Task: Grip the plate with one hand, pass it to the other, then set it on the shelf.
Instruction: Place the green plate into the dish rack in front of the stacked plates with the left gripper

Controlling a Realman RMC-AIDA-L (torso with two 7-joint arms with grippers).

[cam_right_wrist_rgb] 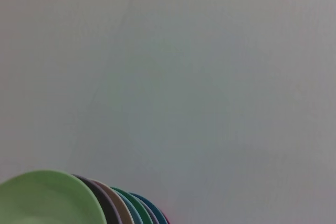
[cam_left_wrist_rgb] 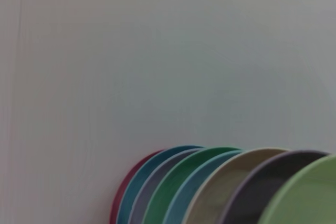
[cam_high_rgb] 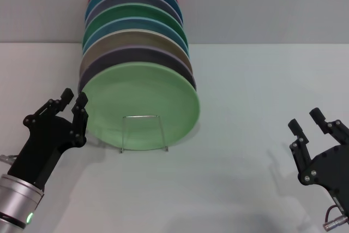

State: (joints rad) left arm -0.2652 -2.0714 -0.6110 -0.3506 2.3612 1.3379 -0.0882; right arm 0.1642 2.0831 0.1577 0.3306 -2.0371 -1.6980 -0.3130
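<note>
The light mint-green plate (cam_high_rgb: 143, 94) stands upright at the front of a row of plates in the chrome wire shelf (cam_high_rgb: 143, 132). It also shows in the left wrist view (cam_left_wrist_rgb: 307, 198) and in the right wrist view (cam_right_wrist_rgb: 47, 200). My left gripper (cam_high_rgb: 74, 98) is open and empty, just beside the plate's left rim. I cannot tell whether it touches the rim. My right gripper (cam_high_rgb: 305, 120) is open and empty, far to the right near the table's front.
Behind the mint plate stand several more plates: a dark lilac one (cam_high_rgb: 117, 58), a beige one, blue ones, a darker green one (cam_high_rgb: 131, 12) and a red one at the back. The white table (cam_high_rgb: 251, 96) spreads to the right.
</note>
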